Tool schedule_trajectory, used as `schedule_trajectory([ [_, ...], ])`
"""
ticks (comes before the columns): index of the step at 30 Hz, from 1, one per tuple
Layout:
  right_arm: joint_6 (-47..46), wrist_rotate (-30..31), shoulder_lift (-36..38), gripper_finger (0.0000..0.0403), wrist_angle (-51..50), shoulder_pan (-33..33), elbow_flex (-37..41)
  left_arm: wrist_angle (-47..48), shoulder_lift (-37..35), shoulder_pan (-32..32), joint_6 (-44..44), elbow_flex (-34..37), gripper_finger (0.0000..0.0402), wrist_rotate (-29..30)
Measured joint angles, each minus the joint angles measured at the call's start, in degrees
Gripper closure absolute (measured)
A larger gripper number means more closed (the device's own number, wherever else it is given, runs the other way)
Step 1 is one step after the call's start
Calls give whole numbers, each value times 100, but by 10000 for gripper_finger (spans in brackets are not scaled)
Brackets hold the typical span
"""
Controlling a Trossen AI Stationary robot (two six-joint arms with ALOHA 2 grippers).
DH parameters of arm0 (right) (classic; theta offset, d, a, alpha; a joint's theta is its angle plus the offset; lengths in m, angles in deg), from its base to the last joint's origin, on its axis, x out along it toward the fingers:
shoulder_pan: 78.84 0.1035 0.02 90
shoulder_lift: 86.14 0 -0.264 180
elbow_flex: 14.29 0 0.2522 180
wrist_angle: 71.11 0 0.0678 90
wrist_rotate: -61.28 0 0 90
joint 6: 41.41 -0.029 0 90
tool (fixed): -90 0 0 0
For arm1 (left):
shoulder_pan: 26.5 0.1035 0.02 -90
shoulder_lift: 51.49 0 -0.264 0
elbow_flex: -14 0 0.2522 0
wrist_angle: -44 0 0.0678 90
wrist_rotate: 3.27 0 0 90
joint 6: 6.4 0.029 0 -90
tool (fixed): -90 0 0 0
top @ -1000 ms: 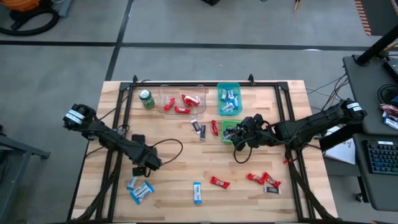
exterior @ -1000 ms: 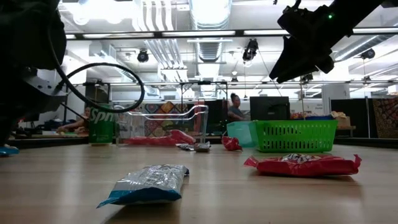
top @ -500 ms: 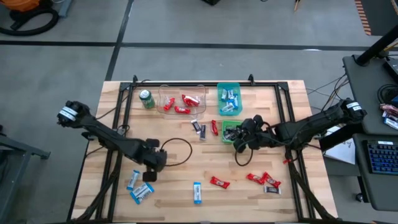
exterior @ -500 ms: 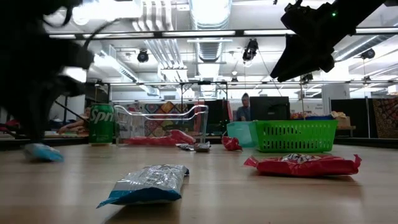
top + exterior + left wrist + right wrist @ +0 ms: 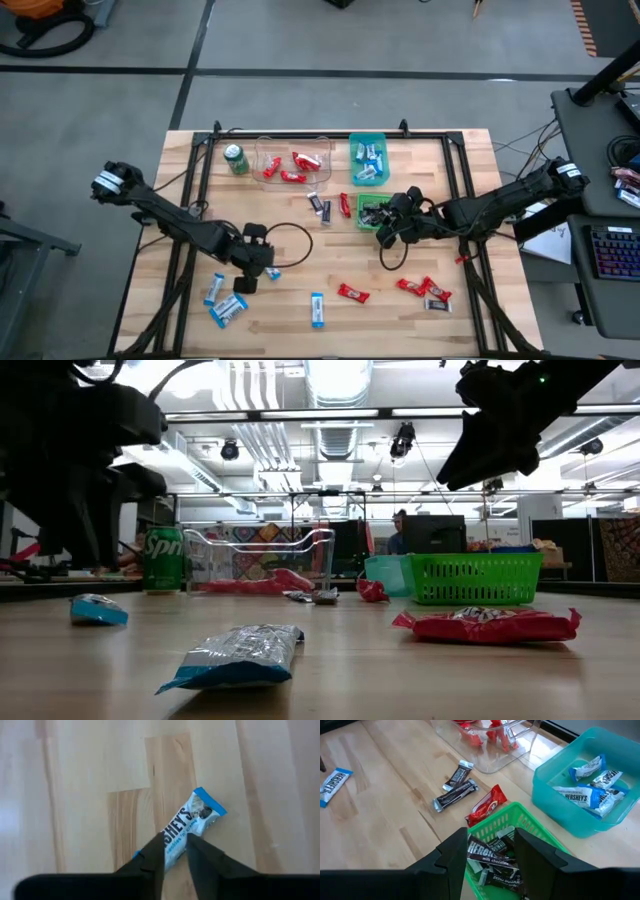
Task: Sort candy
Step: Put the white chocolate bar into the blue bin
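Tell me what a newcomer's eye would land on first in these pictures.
Probably the left gripper, low over the wooden table's front left, its fingers slightly apart and empty above a blue-and-white wrapped candy bar. Next, the right gripper, fingers apart, poised over the green mesh basket of dark brown bars. Behind sit a teal bin of blue-and-white bars and a clear tray of red ones.

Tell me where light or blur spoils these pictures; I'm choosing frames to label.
Low view: bright ceiling lights leave the left tool a dark silhouette; the nearest blue-and-white bar looks soft. Left wrist view: wood washed pale, bar lettering readable. High view: evenly lit, sharp.
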Motion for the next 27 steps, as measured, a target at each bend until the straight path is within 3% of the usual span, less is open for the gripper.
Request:
schedule_trajectory([
  [6, -48, -1, 0, 252, 10, 0, 42, -23, 572, 0, 222, -31, 255, -87],
  [10, -59, -2, 0, 252, 19, 0, 42, -66, 894, 7, 323, -48, 240, -421],
  [14, -63, 0, 0, 252, 41, 0, 42, -90, 1074, 7, 323, -65, 265, -433],
  [21, 74, 4, 0, 252, 237, 26, 66, -214, 936, 21, 326, -36, 386, -189],
  [27, 967, -21, -281, 252, 1137, 169, 103, -1926, 463, 56, 783, -29, 378, 708],
])
